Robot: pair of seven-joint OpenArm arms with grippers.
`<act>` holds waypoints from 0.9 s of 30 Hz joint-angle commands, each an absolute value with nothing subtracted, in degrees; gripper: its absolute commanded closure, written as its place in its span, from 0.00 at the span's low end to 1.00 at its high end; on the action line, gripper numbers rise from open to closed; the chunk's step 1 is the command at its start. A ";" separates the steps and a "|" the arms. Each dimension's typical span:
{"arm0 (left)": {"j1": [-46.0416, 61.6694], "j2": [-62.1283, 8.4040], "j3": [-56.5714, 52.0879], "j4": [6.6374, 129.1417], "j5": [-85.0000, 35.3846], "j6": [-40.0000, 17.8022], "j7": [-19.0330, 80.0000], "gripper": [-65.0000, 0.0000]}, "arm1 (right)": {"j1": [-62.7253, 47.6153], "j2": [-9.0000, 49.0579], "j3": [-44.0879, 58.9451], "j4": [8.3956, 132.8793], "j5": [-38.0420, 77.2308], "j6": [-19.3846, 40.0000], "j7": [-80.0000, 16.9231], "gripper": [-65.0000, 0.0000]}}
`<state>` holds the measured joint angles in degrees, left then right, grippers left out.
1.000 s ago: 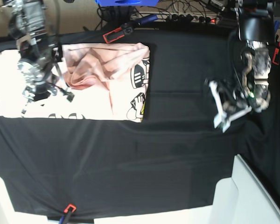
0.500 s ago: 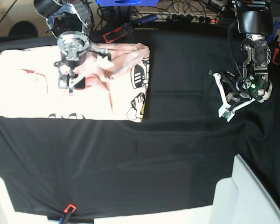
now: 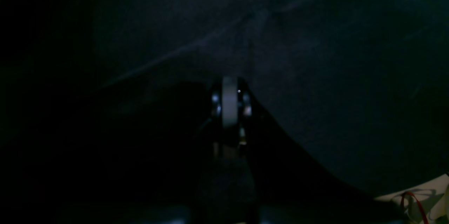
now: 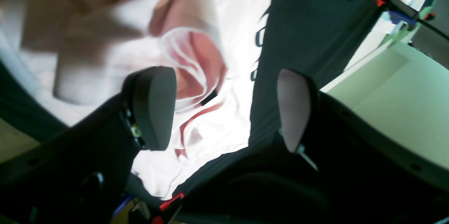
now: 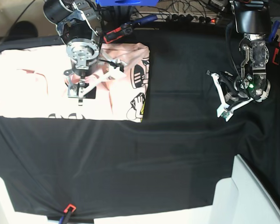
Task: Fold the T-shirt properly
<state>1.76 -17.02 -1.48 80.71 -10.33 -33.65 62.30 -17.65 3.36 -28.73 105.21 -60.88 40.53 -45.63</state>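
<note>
Right gripper [image 5: 94, 79] hangs over the T-shirt [image 5: 28, 88] with its two dark fingers [image 4: 154, 108] spread wide apart and nothing between them; in the right wrist view the gap frames pale cloth on one side and the black table cloth [image 5: 177, 154] on the other. Left gripper [image 5: 222, 100] sits well apart from the shirt, above bare black cloth, its dark fingers pressed together on nothing; the left wrist view is nearly all dark, showing only the closed tips [image 3: 229, 103].

No brand, label or legible word shows. Black print runs along the shirt's lower edge, below the right gripper, but it is cut off by the fold and too small to read. Beside that gripper, toward the left gripper, black-and-yellow cartoon figures [image 5: 139, 91] sit along the shirt's edge.

The shirt is pale pink, lying flat as a wide rectangle under and beside the right gripper. A darker pink bunched fold lies close beside the gripper's fingers.
</note>
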 commanded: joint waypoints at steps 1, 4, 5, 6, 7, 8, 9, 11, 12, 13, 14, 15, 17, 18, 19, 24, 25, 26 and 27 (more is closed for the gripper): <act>0.92 -17.71 -1.71 81.45 -10.42 -33.71 61.93 1.00 | -17.27 2.51 -28.79 105.98 -61.67 40.00 -45.67 0.33; 0.84 -17.71 -1.71 81.45 -10.42 -33.71 61.93 1.00 | -17.19 2.51 -28.79 104.40 -61.58 40.00 -45.58 0.33; 0.84 -17.71 -1.71 81.45 -10.42 -33.71 61.93 1.00 | -17.01 2.51 -28.79 103.78 -61.58 40.00 -45.58 0.33; 0.84 -17.71 -1.71 81.45 -10.42 -33.71 61.93 1.00 | -16.66 2.42 -28.79 103.25 -61.58 40.00 -45.58 0.33; 0.84 -17.71 -1.71 81.45 -10.42 -33.71 61.93 1.00 | -16.57 2.42 -28.79 102.73 -61.49 40.00 -45.58 0.33; 0.92 -17.71 -1.71 81.45 -10.42 -33.71 61.93 1.00 | -16.57 2.42 -28.79 102.46 -60.88 40.00 -45.58 0.33; 0.92 -17.71 -1.71 81.45 -10.42 -33.71 61.93 1.00 | -16.48 2.42 -28.79 102.46 -60.09 40.00 -45.58 0.33; 1.01 -17.71 -1.71 81.45 -10.42 -33.71 61.93 1.00 | -15.78 2.42 -28.79 102.46 -57.71 40.00 -45.58 0.33; 1.01 -17.71 -1.71 81.45 -10.42 -33.71 61.93 1.00 | -15.43 2.59 -28.53 102.37 -56.75 40.00 -45.58 0.33; 1.01 -17.71 -1.71 81.45 -10.42 -33.71 61.93 1.00 | -15.25 2.59 -28.44 102.29 -56.22 40.00 -45.58 0.33; 1.01 -17.71 -1.71 81.45 -10.42 -33.71 61.93 1.00 | -15.08 2.59 -28.44 102.29 -55.87 40.00 -45.58 0.33; 1.01 -17.71 -1.71 81.45 -10.42 -33.71 61.93 1.00 | -14.64 2.59 -28.44 102.29 -55.87 40.00 -45.67 0.33; 1.01 -17.71 -1.71 81.45 -10.42 -33.71 61.93 1.00 | -13.93 2.51 -28.53 102.29 -55.78 40.00 -45.76 0.33; 1.01 -17.71 -1.71 81.45 -10.42 -33.71 61.93 1.00 | -13.58 2.51 -28.53 102.29 -55.43 40.00 -45.76 0.33; 1.01 -17.71 -1.71 81.45 -10.42 -33.71 61.93 1.00 | -13.23 2.51 -28.62 102.20 -54.90 40.00 -45.85 0.33; 1.01 -17.71 -1.71 81.36 -10.33 -33.71 61.93 1.00 | -12.26 2.59 -28.35 99.56 -53.49 40.00 -45.67 0.33; 1.01 -17.71 -1.71 81.36 -10.33 -33.71 61.93 1.00 | -12.18 2.51 -28.35 99.03 -53.49 40.00 -45.67 0.33; 1.01 -17.71 -1.71 81.36 -10.33 -33.71 61.93 1.00 | -12.09 2.51 -28.35 98.59 -53.49 40.00 -45.67 0.33; 1.01 -17.71 -1.71 81.36 -10.24 -33.71 61.93 1.00 | -11.91 2.51 -28.35 98.33 -53.49 40.00 -45.58 0.33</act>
<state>1.76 -16.84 -1.48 80.66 -10.31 -33.63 62.28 -12.64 2.81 -28.47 97.43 -52.82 40.53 -45.87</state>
